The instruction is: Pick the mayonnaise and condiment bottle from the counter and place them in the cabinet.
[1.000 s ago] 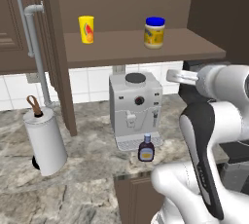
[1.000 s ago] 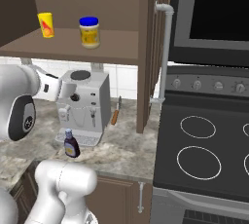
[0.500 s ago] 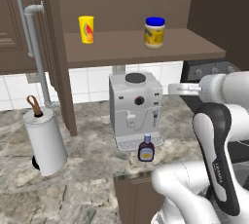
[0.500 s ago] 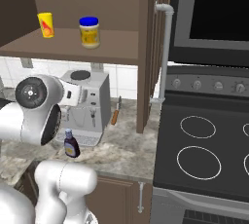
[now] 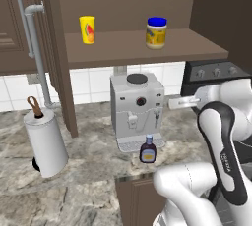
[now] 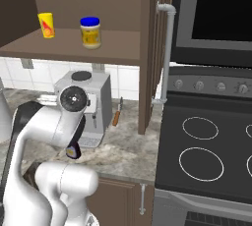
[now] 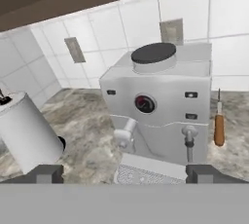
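Mayonnaise (image 5: 156, 32) stands upright on the cabinet (image 5: 142, 48) shelf board, toward the 3 o'clock end, well apart from a lidless yellow cup (image 5: 87, 29) at the 9 o'clock side. That half of the task looks done.

Condiment bottle (image 5: 148, 150) is not yet moved: upright on the bench (image 5: 88, 190), just beside the front drip tray of the coffee machine (image 5: 136, 107), near the bench's front edge. Its long axis is vertical, cap up, label facing the base cameras.

Fingers (image 7: 124, 173) spread wide, nothing between them. The hand sits level with the upper half of the coffee machine, to its 3 o'clock in the left base view, and looks across at the machine's face. The bottle is below the hand camera's field, so I judge it lies low and toward 6 o'clock from the fingers. The coming move turns on that drop: descend in front of the machine, then close on the bottle's body from the side, keeping clear of the drip tray.

Surroundings: marbled stone top, white tiled wall behind. A paper towel roll (image 5: 45, 144) stands at 9 o'clock of the machine, a small knife (image 7: 219, 125) lies at its 3 o'clock, and a stove (image 6: 211, 141) is beyond that.
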